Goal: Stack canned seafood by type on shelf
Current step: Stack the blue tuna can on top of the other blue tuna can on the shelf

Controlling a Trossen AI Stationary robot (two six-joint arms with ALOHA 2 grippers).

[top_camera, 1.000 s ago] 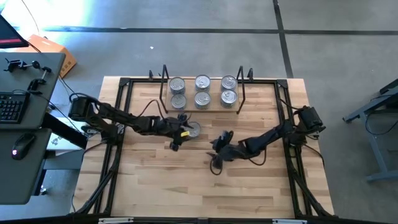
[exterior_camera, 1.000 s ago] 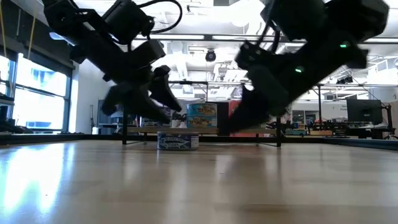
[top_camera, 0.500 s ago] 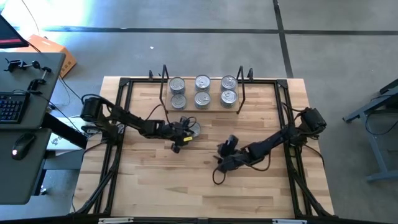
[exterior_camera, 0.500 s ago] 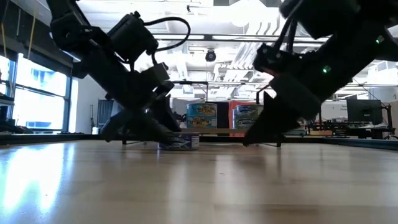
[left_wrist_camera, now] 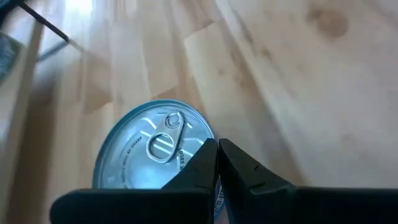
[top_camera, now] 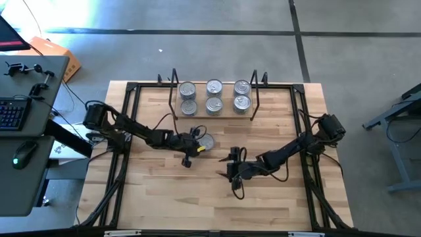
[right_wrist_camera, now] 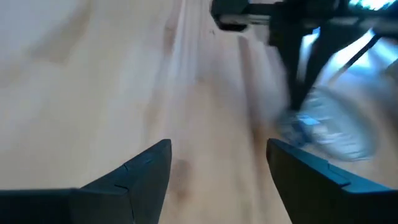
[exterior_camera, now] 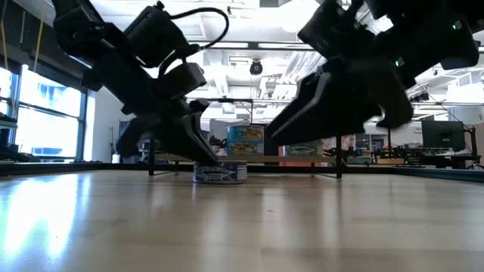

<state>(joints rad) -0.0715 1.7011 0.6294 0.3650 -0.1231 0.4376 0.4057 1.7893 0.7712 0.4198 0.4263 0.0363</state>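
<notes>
We see the loose tin (left_wrist_camera: 155,154) partly hidden by the left gripper's fingers (left_wrist_camera: 202,171) — its label unreadable.

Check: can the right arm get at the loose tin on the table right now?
Probably not cleanly. The left pincer, fingers shut, sits right at the tin, crowding it. The right pincer is open and near, with bare table between.

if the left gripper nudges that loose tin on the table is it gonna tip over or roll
The loose tin is squat and sits flat, lid up, so it would probably slide rather than tip or roll. Its metal body looks rigid. The left gripper, fingers shut, sits over the lid's edge, and that smooth lid may be slippery.
</notes>
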